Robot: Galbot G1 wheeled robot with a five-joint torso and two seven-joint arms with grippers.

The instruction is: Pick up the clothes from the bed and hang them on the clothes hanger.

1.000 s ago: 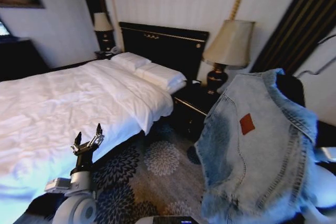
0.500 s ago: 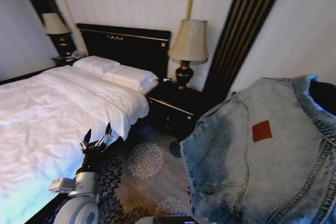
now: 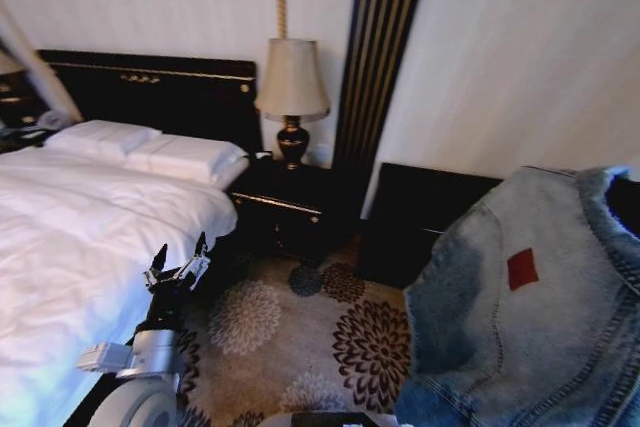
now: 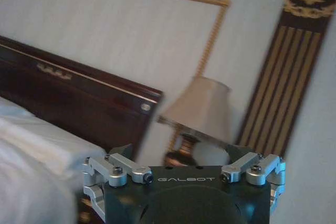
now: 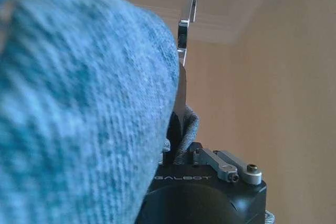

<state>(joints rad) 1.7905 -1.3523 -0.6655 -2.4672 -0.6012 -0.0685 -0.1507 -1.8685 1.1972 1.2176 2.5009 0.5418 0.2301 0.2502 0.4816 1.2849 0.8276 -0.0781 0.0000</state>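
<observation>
**Head view: jacket in the air, already on its hanger**

Head view shows the denim jacket [image 3: 520, 317] already off the bed [image 3: 70, 247], hanging at the robot's right with its brown patch facing the camera. In the right wrist view the right claw [image 5: 181, 124] is pinched on denim. The left claw [image 3: 178, 265] points forward beside the bed's edge, fingers spread and empty. Carrying appears to be the step in hand; next the robot must hang up the jacket on its hanger.

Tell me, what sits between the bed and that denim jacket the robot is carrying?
In the head view, between the bed and the jacket lie a dark nightstand with a lamp and flower-patterned carpet.
</observation>
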